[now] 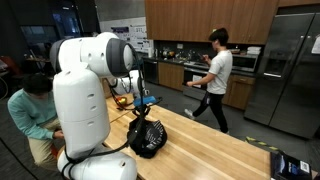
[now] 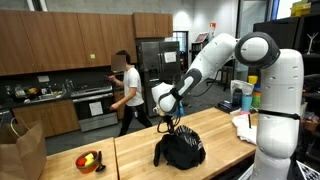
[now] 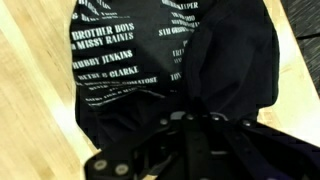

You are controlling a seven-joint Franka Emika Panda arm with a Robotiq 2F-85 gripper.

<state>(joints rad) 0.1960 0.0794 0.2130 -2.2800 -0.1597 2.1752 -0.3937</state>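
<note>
A black shirt with white printed lettering lies on the long wooden table [image 1: 200,140]. It shows in both exterior views [image 1: 147,138] [image 2: 180,150]. My gripper [image 3: 195,125] is right on top of the shirt, with its dark fingers together in the black cloth. In both exterior views the gripper [image 1: 142,108] [image 2: 168,122] hangs just above the shirt, and the top of the shirt is pulled up toward it. The fingertips are hard to make out against the dark fabric.
A bowl of fruit [image 2: 90,160] stands on the table beyond the shirt. A person [image 1: 213,80] walks through the kitchen. Another person [image 1: 35,110] sits at the table by the robot base. A brown paper bag [image 2: 20,150] and bottles [image 2: 245,97] are nearby.
</note>
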